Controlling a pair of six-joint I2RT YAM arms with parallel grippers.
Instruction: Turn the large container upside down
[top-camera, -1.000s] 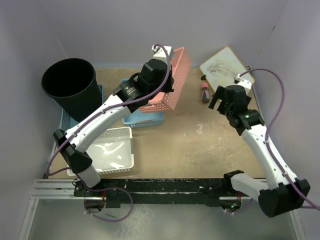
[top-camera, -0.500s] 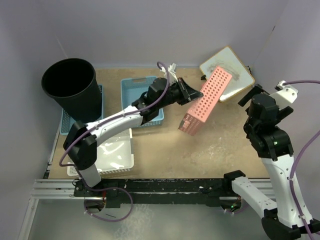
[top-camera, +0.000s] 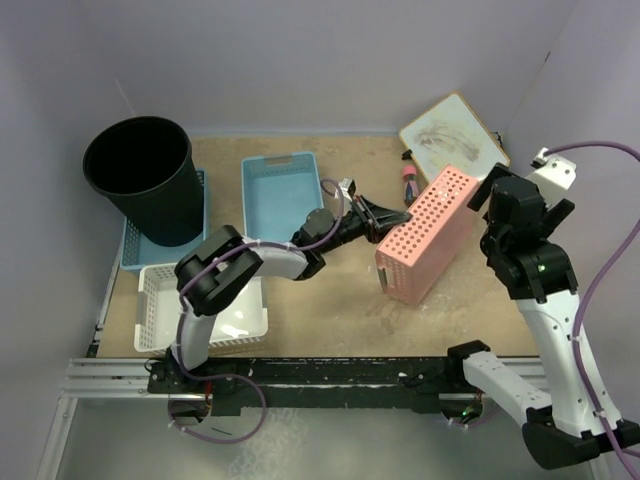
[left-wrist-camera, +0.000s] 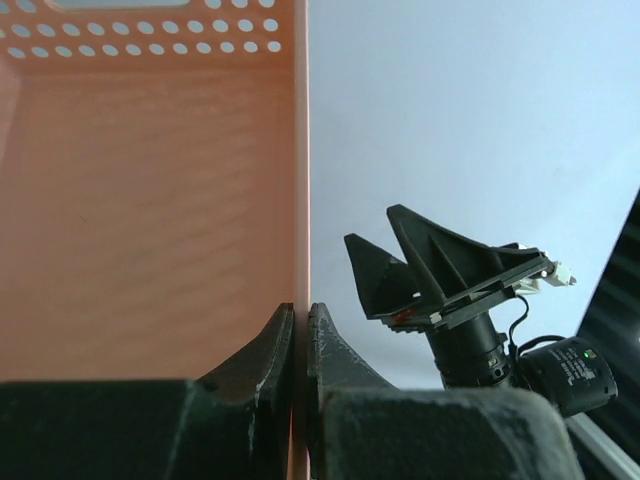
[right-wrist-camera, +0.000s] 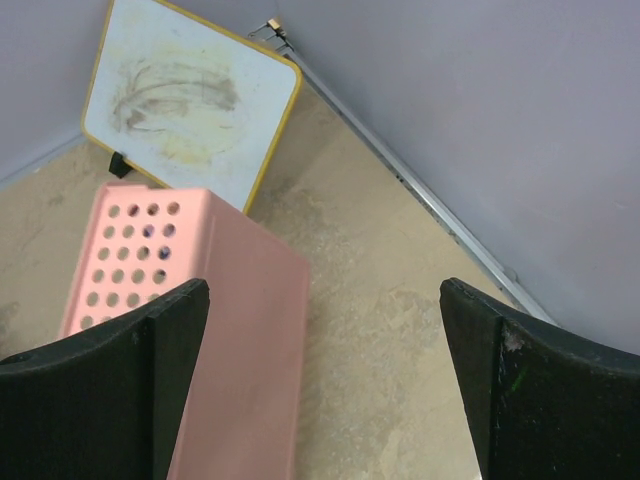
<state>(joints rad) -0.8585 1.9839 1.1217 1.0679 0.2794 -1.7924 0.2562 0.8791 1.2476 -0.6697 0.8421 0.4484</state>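
Note:
A tall black round bin is standing upright, mouth up, at the far left corner, far from both grippers. My left gripper (top-camera: 385, 215) is shut on the rim of the large container, a pink perforated basket (top-camera: 427, 238), which is tipped on its side on the table at centre right. The left wrist view shows the fingers (left-wrist-camera: 285, 345) pinching the basket's thin wall (left-wrist-camera: 150, 200). My right gripper (top-camera: 493, 198) is open and empty, just right of the pink basket (right-wrist-camera: 200, 300), its fingers (right-wrist-camera: 480, 370) spread wide above the table.
A light blue basket (top-camera: 280, 185) lies behind the left arm; another (top-camera: 133, 242) sits under the bin. A white basket (top-camera: 215, 305) is at the near left. A whiteboard (top-camera: 450, 135) and a marker (top-camera: 408, 185) lie at the far right; the whiteboard also shows in the right wrist view (right-wrist-camera: 185, 100).
The left arm has swung the pink basket from the back centre to the right and down onto the table. The right arm has pulled back to the right.

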